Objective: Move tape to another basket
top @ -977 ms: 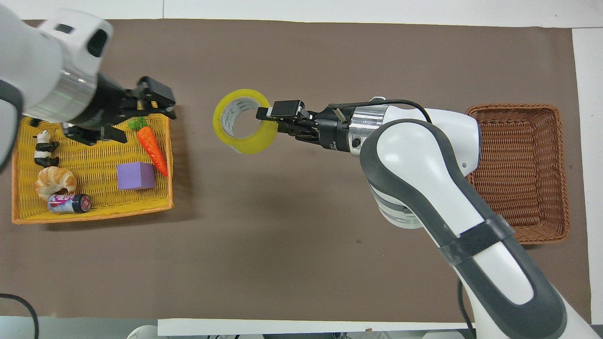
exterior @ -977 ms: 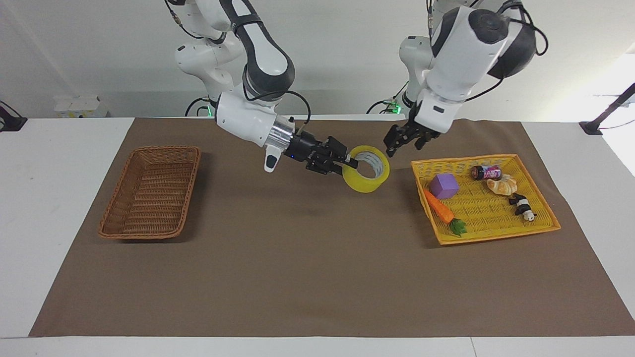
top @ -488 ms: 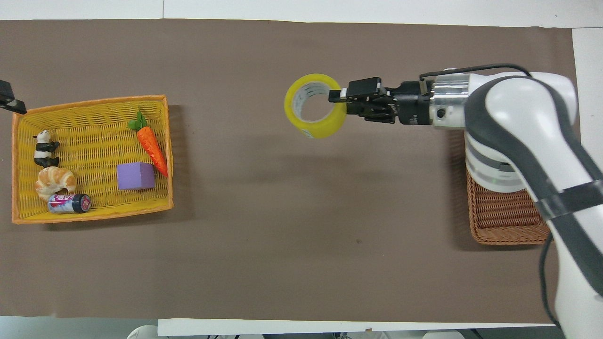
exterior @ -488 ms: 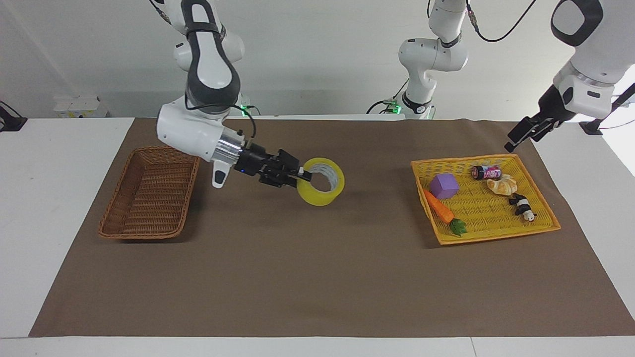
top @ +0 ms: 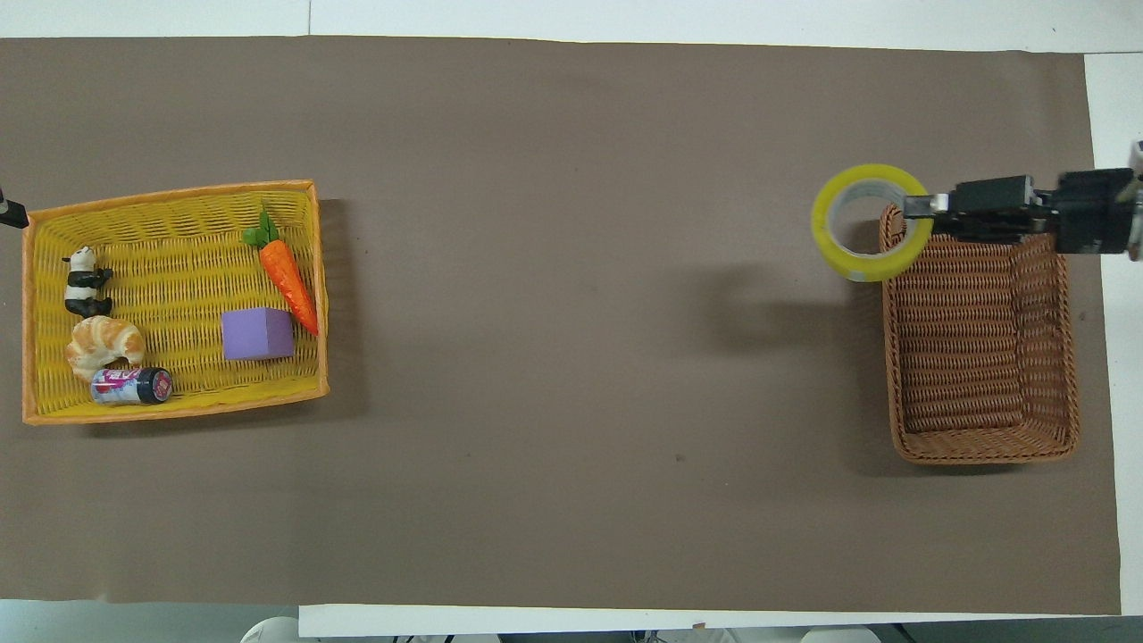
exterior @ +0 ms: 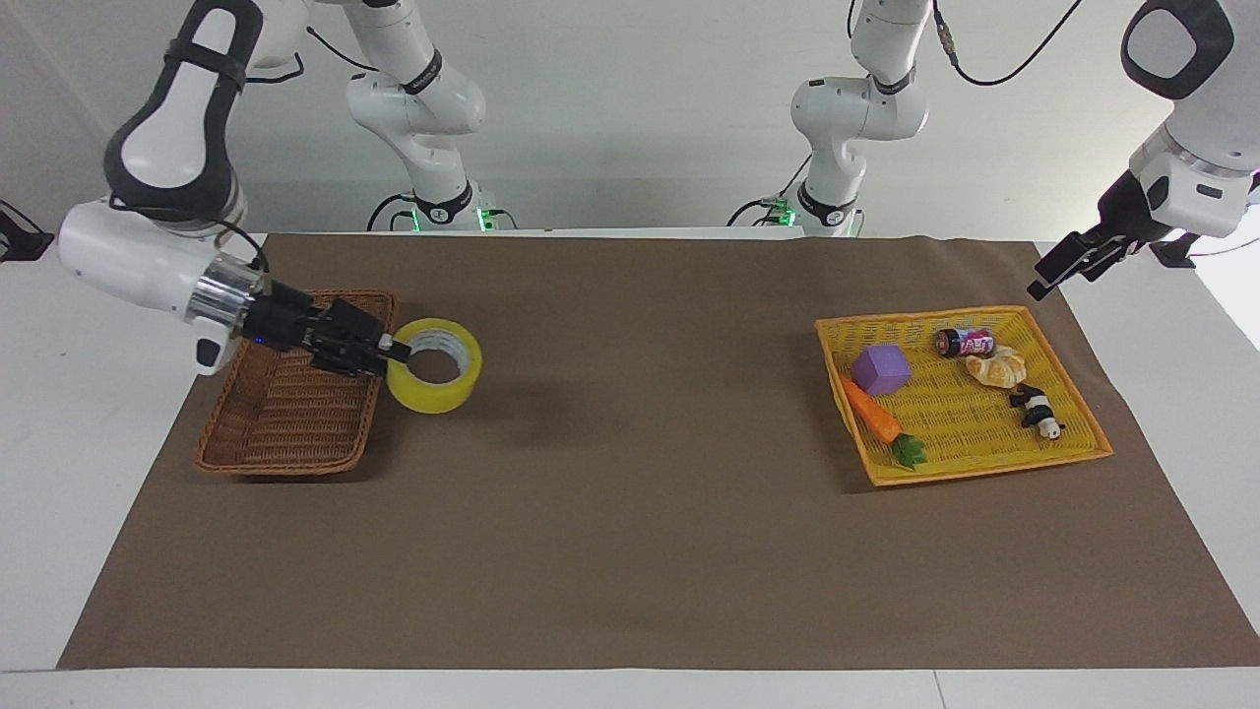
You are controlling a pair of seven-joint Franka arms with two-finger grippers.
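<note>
Overhead view puts the tape [top: 863,221] in the air over the wicker basket's [top: 982,446] rim, at the corner farthest from the robots, mostly outside it. The right gripper [exterior: 379,352] is clamped on the ring's wall. Released here, the roll would likely catch the rim and drop onto the mat [exterior: 630,512], since most of it hangs clear of the basket. That basket holds nothing. The yellow basket [exterior: 984,468] holds a carrot [exterior: 871,414], cube [exterior: 880,369], croissant [exterior: 996,368], can [exterior: 966,343] and panda [exterior: 1035,411]. The left gripper [exterior: 1061,266] waits past that basket; its fingers are open.

right hand [exterior: 386,353] grips tape [exterior: 434,365] – over basket [exterior: 295,433] rim
</note>
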